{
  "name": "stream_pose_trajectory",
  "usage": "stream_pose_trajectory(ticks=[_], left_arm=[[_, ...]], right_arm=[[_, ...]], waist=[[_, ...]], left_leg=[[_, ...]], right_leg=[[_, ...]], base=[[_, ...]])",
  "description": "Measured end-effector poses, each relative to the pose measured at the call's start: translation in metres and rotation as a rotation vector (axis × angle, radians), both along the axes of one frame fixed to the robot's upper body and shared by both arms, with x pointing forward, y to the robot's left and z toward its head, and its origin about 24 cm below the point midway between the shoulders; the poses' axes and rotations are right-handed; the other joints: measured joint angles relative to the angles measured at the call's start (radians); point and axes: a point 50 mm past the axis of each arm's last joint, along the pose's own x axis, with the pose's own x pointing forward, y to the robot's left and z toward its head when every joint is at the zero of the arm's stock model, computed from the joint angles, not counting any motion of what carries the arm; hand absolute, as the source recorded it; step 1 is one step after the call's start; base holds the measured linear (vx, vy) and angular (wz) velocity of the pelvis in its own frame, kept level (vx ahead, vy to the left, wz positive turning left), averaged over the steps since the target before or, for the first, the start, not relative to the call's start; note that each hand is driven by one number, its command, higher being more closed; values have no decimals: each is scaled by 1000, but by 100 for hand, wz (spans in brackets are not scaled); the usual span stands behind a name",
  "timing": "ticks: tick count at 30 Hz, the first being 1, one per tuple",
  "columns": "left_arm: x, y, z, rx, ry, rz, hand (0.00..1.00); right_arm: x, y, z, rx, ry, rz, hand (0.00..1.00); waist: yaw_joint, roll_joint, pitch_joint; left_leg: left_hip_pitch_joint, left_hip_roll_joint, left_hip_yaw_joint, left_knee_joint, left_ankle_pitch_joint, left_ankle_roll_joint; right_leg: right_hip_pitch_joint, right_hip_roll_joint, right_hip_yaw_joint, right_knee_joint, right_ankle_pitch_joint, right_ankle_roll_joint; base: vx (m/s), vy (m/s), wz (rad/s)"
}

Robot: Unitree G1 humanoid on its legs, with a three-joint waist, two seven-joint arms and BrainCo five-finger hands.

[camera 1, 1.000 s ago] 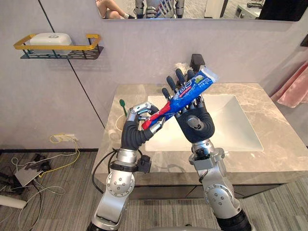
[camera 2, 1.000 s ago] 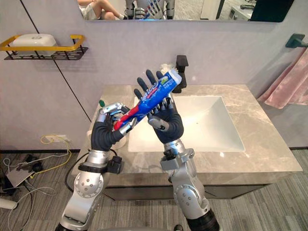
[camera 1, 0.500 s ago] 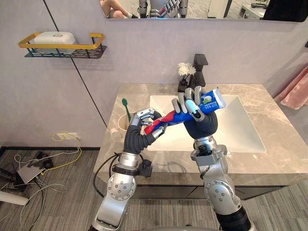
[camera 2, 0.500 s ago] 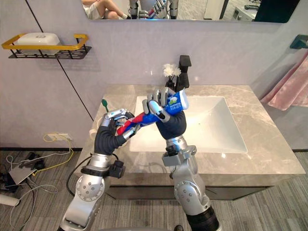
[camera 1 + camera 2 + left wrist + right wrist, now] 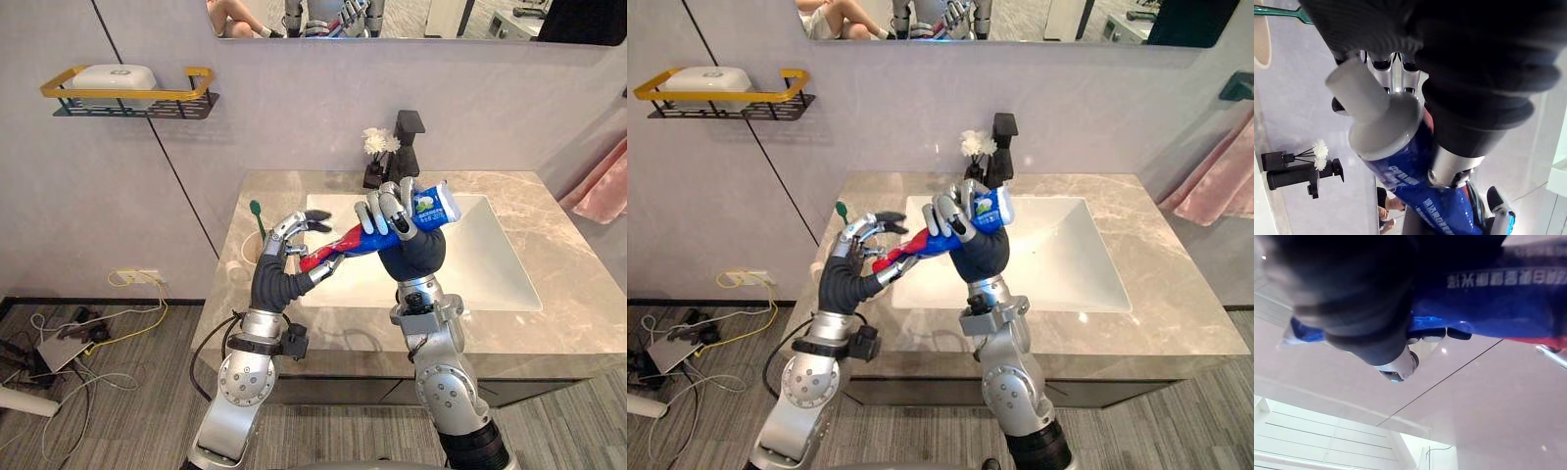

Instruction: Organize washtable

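Toothpaste tube: A soft blue tube [image 5: 351, 241] with a red band toward its cap end and a flat, crimped blue-and-white tail is held in the air over the front left part of the sink. It slants upward from the robot's left to its right.
Right hand: The right hand [image 5: 411, 250] has its silver, dark-tipped fingers curled over the tube's broad tail end, gripping it firmly.
Left hand: The left hand [image 5: 279, 274] sits at the tube's lower end. Its fingers are close together and bent in an open curve above the tube, and the red end lies against the thumb side.
Cap: The left wrist view shows a round, pale grey cap [image 5: 1356, 93] close in front of the fingers.
Sink: A smooth white rectangular basin [image 5: 490, 264] is sunk into the counter.
Counter: The counter [image 5: 578, 313] is a polished slab of beige-grey veined stone.
Faucet: A black, square-edged faucet [image 5: 409, 137] stands at the basin's back rim.
Flowers: Small white blooms [image 5: 375, 142] on thin stems stand just beside the faucet.
Toothbrush: A green toothbrush [image 5: 257, 217] stands upright in a pale round cup [image 5: 245, 253] at the counter's left end, near the left hand.
Shelf: A black wire wall rack [image 5: 127, 96] with a yellow rail carries a rounded white soap box [image 5: 110, 78].
Towel: A pink towel [image 5: 600, 181] hangs on the wall at far right.
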Motion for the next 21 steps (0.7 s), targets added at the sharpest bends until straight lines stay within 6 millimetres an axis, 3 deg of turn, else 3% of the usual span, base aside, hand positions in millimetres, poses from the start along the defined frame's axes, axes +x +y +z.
stream_pose_trajectory(ticks=[8, 16, 21], left_arm=[[-12, 15, 40, -148, -179, 2, 0], [-9, 42, 41, -143, -198, 139, 0], [-16, 84, 27, -176, -148, 420, 0]], right_arm=[[4, -16, -17, -55, 66, -107, 100], [4, -16, -17, -87, 59, -123, 100], [3, -16, -20, -110, 64, -139, 100]], waist=[[0, 1, -8], [1, 1, -9], [2, 1, -8]], left_leg=[[2, -1, -21, -19, 19, -2], [1, -2, -30, -19, 20, -3], [0, -2, -32, -22, 20, -3]], right_leg=[[6, -1, -25, 0, 0, 0], [8, -1, -29, 0, 0, 0], [7, -1, -31, 0, 0, 0]], base=[[-46, -15, 8], [-16, -3, 2], [0, 0, 0]])
